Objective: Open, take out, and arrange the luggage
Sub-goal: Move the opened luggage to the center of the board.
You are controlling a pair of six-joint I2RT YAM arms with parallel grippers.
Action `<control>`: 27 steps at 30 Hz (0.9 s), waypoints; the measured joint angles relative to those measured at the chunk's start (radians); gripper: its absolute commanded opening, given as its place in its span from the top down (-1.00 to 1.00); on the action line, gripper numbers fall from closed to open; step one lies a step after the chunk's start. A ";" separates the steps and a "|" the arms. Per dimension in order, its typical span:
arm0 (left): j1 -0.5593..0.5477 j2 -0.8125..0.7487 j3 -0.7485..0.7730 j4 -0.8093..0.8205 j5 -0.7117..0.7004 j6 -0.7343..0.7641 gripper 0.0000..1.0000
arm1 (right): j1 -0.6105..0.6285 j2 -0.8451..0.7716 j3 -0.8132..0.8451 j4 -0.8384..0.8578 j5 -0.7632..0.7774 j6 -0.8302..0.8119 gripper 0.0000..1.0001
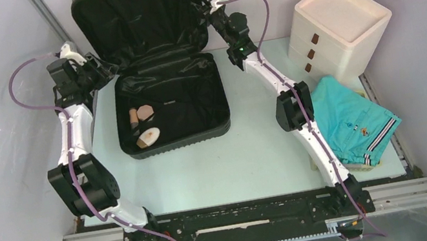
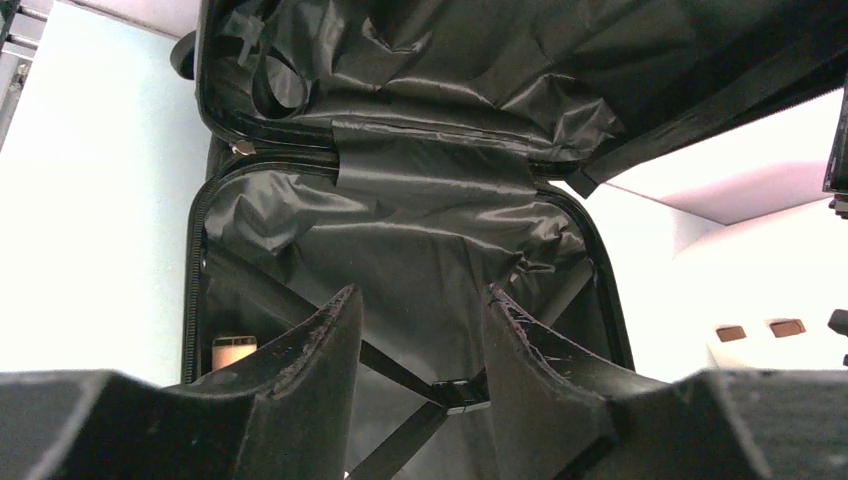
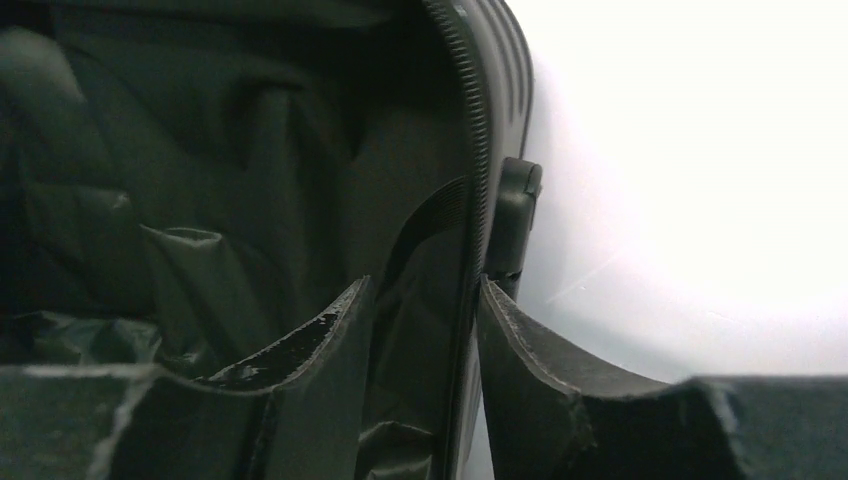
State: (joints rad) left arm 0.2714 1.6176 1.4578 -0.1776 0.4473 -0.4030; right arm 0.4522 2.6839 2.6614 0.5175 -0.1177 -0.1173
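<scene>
The white-and-black left arm (image 1: 73, 140) was folded at the elbow, its forearm behind its black two-finger left gripper (image 2: 420, 295), whose worn jaws stood partly apart. The matching right arm (image 1: 285, 92) reached out long and nearly straight behind its black two-finger right gripper (image 3: 425, 285). That gripper's scuffed jaws were likewise parted.

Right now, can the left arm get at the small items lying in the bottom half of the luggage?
Probably yes. The luggage lies open with its lid upright, so the small items sit uncovered near its left wall. The left gripper, open and empty, hangs just beside that wall.
</scene>
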 measured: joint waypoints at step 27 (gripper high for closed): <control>0.000 -0.350 -0.257 0.079 0.109 0.026 -0.51 | -0.071 -0.361 -0.098 -0.647 -0.492 -0.178 -1.00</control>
State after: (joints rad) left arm 0.2714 1.2675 1.2011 -0.0986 0.5568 -0.3767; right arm 0.3813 2.3230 2.5637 -0.1299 -0.6094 -0.2955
